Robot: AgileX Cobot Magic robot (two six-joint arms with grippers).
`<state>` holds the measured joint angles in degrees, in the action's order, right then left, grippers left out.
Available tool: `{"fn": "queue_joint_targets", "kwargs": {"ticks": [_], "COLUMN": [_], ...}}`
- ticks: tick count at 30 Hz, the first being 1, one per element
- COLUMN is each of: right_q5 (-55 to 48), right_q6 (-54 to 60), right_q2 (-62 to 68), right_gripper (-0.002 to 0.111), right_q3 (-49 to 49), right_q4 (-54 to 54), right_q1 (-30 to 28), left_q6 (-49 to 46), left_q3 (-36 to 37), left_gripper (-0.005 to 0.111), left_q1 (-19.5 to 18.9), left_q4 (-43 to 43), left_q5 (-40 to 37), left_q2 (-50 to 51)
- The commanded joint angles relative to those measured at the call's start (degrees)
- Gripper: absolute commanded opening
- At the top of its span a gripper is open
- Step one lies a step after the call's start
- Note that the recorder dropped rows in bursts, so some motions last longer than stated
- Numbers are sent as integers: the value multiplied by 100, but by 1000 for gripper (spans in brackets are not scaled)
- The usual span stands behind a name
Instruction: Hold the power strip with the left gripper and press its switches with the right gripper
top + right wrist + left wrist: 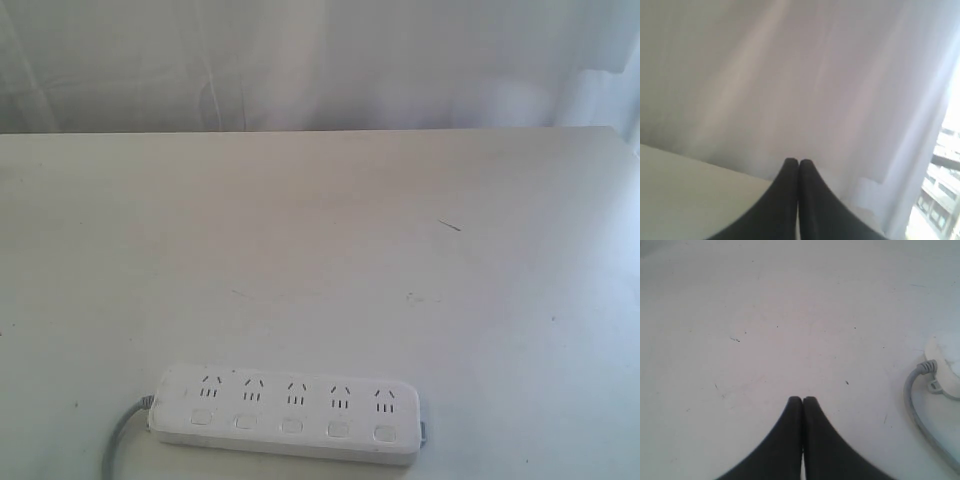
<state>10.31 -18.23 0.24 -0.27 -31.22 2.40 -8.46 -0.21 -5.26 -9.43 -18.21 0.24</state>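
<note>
the power strip (pixel 290 415), a long white plastic bar with rounded ends, lies flat near the front edge of the wide, pale, matt worktop (pixel 320 250). it sits a little left of the middle in the exterior view, with its length running across that view. behind the worktop hangs a white, softly folded curtain (pixel 320 60). a round grey cord (pixel 122 440) leaves the strip's left end and bends toward the front edge.

the left gripper (pixel 802 401), a pair of dark tapered fingers, hangs over bare worktop with its jaws clenched on nothing. the cord end of the strip lies apart from it, off to one side. the right gripper (pixel 798 162), equally dark and tapered, points toward the curtain, jaws also clenched and holding nothing.

on the strip's upturned face five socket groups stand in a row. the switches (pixel 291 425), five small white rounded-square push buttons, sit one in front of each group.
</note>
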Motion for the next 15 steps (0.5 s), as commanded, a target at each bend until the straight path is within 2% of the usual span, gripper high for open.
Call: {"fn": "queue_joint_targets", "kwargs": {"ticks": [1,4,12,15], "right_q5": [-1314,-1986,-2934,-2982], "right_q6": [1049,1049,877,743], "right_q2": [-24,-24,-24,-24], "right_gripper": [0,0,0,0], "right_q3": [27,27,27,27], "right_q4": [1349,1364,1392,1409], "right_q1": [-22,-22,-22,-22], "left_q6": [54,54,54,54], "left_q3": [21,21,21,21], "left_gripper": [0,0,0,0], "left_q1": [36,36,36,36], "left_q4": [-8,-8,-8,-8], "left_q5": [-92,-92,-92,-92], "left_q2": [-24,-24,-24,-24]}}
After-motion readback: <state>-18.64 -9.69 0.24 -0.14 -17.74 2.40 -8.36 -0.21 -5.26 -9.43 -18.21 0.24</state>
